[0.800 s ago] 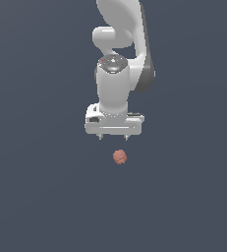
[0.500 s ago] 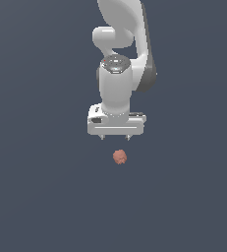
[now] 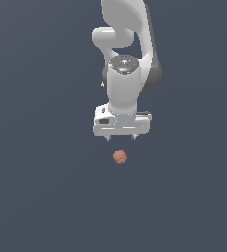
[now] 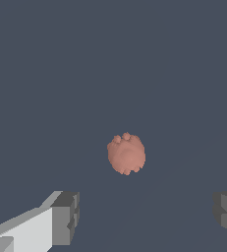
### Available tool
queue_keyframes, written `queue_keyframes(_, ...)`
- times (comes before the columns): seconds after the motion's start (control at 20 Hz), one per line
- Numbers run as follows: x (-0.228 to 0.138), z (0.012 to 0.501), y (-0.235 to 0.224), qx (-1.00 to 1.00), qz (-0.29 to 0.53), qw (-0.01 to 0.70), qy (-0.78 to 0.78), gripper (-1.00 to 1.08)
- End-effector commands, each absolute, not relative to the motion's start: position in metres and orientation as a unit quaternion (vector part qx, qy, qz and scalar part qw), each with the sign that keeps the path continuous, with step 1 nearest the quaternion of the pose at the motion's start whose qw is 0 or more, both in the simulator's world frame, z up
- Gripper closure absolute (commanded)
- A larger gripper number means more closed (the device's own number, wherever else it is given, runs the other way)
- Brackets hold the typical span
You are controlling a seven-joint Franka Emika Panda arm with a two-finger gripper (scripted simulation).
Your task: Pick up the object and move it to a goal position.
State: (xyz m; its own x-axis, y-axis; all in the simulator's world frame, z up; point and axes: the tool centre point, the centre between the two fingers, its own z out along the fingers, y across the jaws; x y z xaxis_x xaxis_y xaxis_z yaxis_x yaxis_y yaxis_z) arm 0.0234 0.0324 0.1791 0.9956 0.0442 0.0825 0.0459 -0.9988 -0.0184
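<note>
The object is a small, lumpy, salmon-pink ball (image 3: 119, 157) lying on the dark grey floor. It shows larger in the wrist view (image 4: 126, 154). My white gripper (image 3: 121, 138) hangs just above it, a little toward the exterior view's top, with only the short fingertips showing below the hand. In the wrist view the gripper (image 4: 147, 216) is open: the two grey pads (image 4: 66, 216) stand wide apart, and the ball lies beyond them, not between them. Nothing is held.
The white arm (image 3: 127, 44) rises behind the gripper toward the exterior view's top. The floor (image 3: 36, 187) is a plain dark grey surface.
The gripper has shifted a little toward the exterior view's right. The ball has not moved.
</note>
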Motion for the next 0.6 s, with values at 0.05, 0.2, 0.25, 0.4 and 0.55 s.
queue_keyframes(0.05,0.024,0.176,0.033,-0.999,-0.039,0.009,-0.028,-0.92)
queue_keyframes(0.2,0.026,0.168,0.033,-0.998,-0.036,0.008,-0.041,-0.92)
queue_keyframes(0.25,0.027,0.164,0.033,-0.998,-0.034,0.007,-0.047,-0.92)
queue_keyframes(0.4,0.029,0.150,0.033,-0.997,-0.028,0.005,-0.069,-0.92)
queue_keyframes(0.55,0.032,0.132,0.033,-0.995,-0.019,0.002,-0.098,-0.92)
